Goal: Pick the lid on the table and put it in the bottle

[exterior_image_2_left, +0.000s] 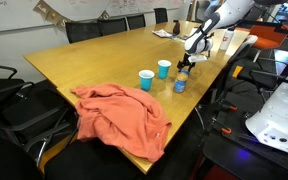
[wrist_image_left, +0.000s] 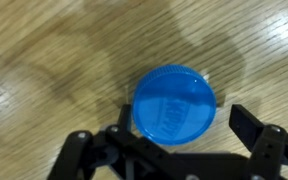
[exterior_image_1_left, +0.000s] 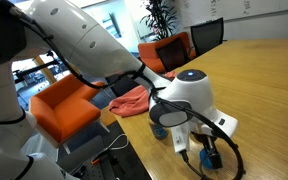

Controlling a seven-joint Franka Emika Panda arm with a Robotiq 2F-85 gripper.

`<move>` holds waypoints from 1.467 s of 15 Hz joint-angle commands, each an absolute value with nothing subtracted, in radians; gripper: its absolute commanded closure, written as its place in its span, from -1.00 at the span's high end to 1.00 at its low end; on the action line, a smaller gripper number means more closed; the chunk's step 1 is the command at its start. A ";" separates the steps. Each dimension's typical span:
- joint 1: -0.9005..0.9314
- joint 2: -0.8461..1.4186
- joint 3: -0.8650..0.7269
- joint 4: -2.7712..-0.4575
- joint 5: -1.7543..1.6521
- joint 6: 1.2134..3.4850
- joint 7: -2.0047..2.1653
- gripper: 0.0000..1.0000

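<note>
In an exterior view, one white robot arm (exterior_image_1_left: 94,45) is reaching over the light-brown wooden table (exterior_image_1_left: 254,80), with your tool (exterior_image_1_left: 209,152) hanging low. One orange cloth (exterior_image_1_left: 132,100) is lying behind it.

In an exterior view, two light-blue plastic cups (exterior_image_2_left: 146,79) (exterior_image_2_left: 164,68) are standing near one short clear bottle (exterior_image_2_left: 180,84), and the tool is hovering just above a blue lid.

In the wrist view, one flat, round, bright-blue plastic lid (wrist_image_left: 174,105) is lying on the table. Your tool's two fingers (wrist_image_left: 249,128) are standing apart, with the lid sitting partly between them.
</note>
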State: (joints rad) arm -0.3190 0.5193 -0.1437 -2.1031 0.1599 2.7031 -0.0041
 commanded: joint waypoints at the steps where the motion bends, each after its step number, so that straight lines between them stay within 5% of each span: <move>1: -0.322 0.527 -0.142 -2.084 0.168 2.676 -0.010 1.00; 11: -0.313 0.546 -0.149 -2.077 0.157 2.662 -0.001 1.00; 12: -0.315 0.548 -0.148 -2.078 0.159 2.664 -0.003 0.50; 15: -0.316 0.546 -0.149 -2.078 0.158 2.666 -0.005 0.14; 22: -0.314 0.427 -0.150 -2.132 0.140 2.646 -0.037 0.09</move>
State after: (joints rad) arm -0.3167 0.5299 -0.1473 -2.0929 0.1544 2.6918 -0.0041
